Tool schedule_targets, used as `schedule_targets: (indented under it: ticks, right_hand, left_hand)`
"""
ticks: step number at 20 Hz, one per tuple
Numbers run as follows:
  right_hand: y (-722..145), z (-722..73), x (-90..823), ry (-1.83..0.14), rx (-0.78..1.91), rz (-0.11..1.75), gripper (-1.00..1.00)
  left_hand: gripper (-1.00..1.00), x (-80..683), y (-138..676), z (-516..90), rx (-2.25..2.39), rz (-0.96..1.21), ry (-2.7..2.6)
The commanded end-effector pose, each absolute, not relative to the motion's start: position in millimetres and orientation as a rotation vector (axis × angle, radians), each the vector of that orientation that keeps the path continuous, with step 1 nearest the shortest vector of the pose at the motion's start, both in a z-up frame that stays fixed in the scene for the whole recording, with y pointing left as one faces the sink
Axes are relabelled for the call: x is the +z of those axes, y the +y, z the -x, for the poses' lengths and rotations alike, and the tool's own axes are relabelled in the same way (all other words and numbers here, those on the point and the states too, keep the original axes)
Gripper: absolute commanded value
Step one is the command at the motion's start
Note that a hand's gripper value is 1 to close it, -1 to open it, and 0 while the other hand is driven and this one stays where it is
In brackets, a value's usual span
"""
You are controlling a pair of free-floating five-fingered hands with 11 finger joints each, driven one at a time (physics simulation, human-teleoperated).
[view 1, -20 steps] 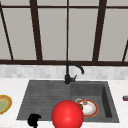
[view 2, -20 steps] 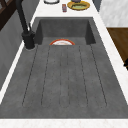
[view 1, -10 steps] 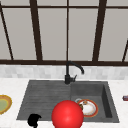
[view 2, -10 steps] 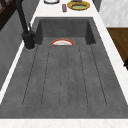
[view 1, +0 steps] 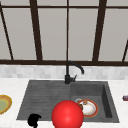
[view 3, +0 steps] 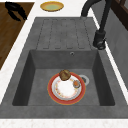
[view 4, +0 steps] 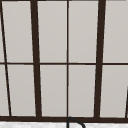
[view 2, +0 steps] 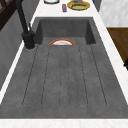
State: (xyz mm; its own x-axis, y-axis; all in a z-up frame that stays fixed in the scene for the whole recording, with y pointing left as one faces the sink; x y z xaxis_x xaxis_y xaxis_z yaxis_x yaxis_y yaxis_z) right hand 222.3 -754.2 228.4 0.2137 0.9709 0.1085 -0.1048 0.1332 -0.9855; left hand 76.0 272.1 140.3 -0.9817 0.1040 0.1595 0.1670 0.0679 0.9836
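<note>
**Left robot hand waits off the worktop edge, beside the drainboard**

The left robot hand (view 1: pixel 33 120) hangs in front of the worktop (view 3: pixel 17 50), out over the wooden floor (view 3: pixel 10 32). Its fingers are bent inward and there is nothing inside them. The thing nearest to it is the yellow dish (view 3: pixel 52 6), which stands on the worktop a little beyond the hand, at the end of the drainboard (view 3: pixel 63 33). The inside of the dish looks green.

I think the risk is the worktop edge. The hand is outside it, so a straight move toward the dish may strike the edge, or bent fingers may push the dish away instead of taking it.

To the right of the hand, the front view shows a red ball (view 1: pixel 67 115); I cannot tell what it rests on. Further right, the sink basin (view 3: pixel 25 75) holds a red-rimmed plate (view 3: pixel 53 96). It carries a round brown piece of food (view 3: pixel 64 74) and a smaller orange piece (view 3: pixel 76 84), with the drain (view 3: pixel 84 79) just beside it.
</note>
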Motion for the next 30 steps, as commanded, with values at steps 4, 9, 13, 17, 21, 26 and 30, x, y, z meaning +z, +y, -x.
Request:
schedule_targets:
  ticks: [4,9,13,17,21,26,30]
  right_hand:
    - [-722,-194,263,-0.99,1.139,1.138,-1.0]
    - [-700,-173,279,-0.972,1.176,1.153,-1.0]
    - [-676,-174,287,-0.931,1.172,1.195,-1.0]
    - [-650,-166,292,-0.915,1.185,1.2,-1.0]
    - [-625,-157,288,-0.867,1.224,1.198,-1.0]
    - [-593,-149,284,-0.824,1.258,1.192,-1.0]
    - [-567,-129,278,-0.793,1.286,1.185,-1.0]
  left_hand:
    - [0.0,140,272,-76,-2.094,0.287,-2.261]
    - [0.0,140,272,-76,-2.094,0.287,-2.261]
    - [0.0,140,272,-76,-2.094,0.287,-2.261]
    - [0.0,140,272,-76,-2.094,0.287,-2.261]
    - [0.0,140,272,-76,-2.094,0.287,-2.261]
    - [0.0,140,272,-76,-2.094,0.287,-2.261]
    - [0.0,140,272,-76,-2.094,0.287,-2.261]
